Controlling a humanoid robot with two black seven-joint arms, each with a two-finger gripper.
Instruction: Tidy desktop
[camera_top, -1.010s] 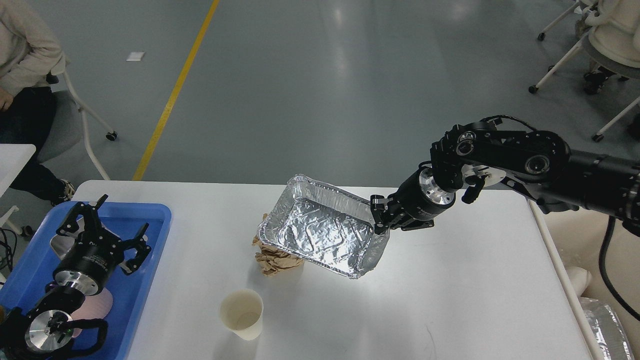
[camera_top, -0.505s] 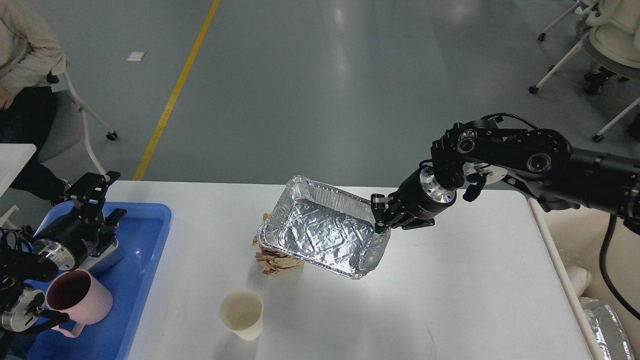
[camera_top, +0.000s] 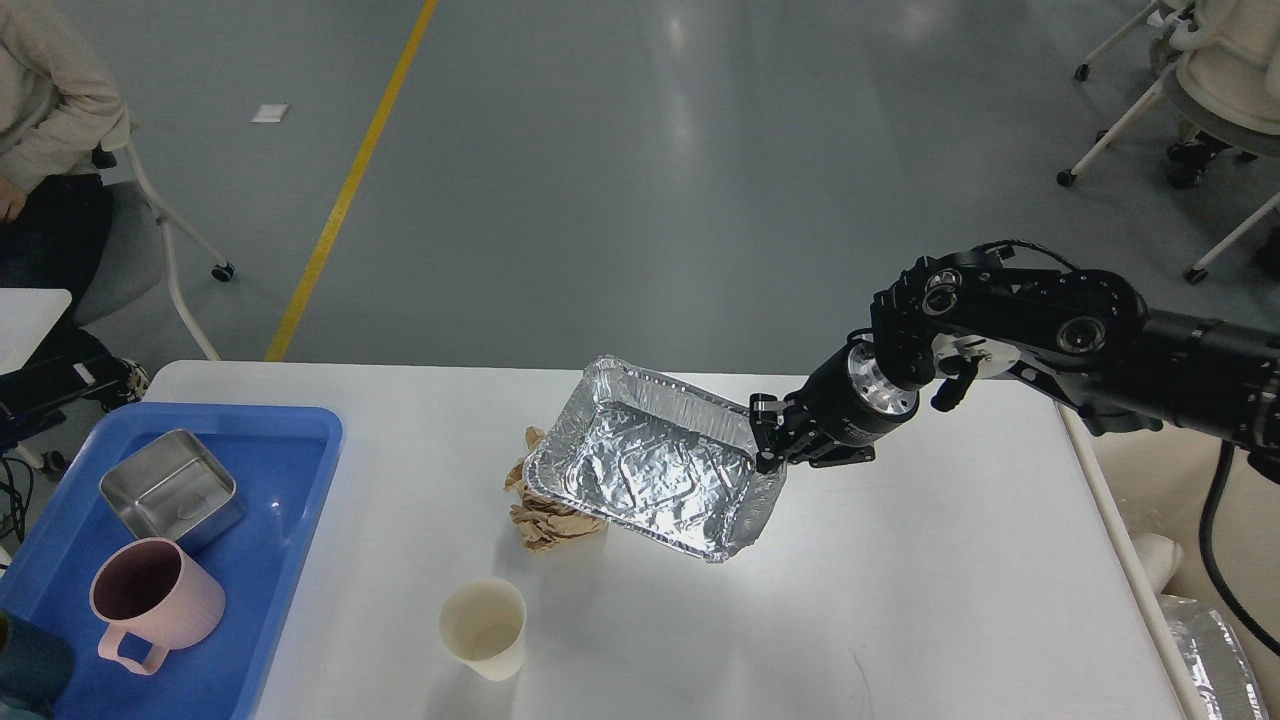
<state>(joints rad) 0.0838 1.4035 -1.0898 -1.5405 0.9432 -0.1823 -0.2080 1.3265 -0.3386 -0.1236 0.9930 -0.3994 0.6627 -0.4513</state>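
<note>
The white desktop (camera_top: 900, 600) fills the lower view. My right gripper (camera_top: 765, 442) is shut on the right rim of a crinkled foil tray (camera_top: 650, 470) and holds it tilted, its left end over a crumpled brown paper (camera_top: 550, 525). A paper cup (camera_top: 483, 628) stands upright near the front. A blue tray (camera_top: 270, 560) at the left holds a metal box (camera_top: 170, 488) and a pink mug (camera_top: 150, 600). A dark blurred part of my left arm (camera_top: 50, 385) shows at the left edge; its fingers cannot be told apart.
A cream bin (camera_top: 1200, 520) stands off the desktop's right edge with foil (camera_top: 1215, 650) in it. A seated person (camera_top: 50, 120) is at the far left. Wheeled chairs (camera_top: 1200, 90) stand at the far right. A dark object (camera_top: 30, 668) sits at the blue tray's front corner.
My left arm has drawn back left, off the blue tray, and the pink mug now stands there free. My right gripper has shifted the foil tray slightly right.
</note>
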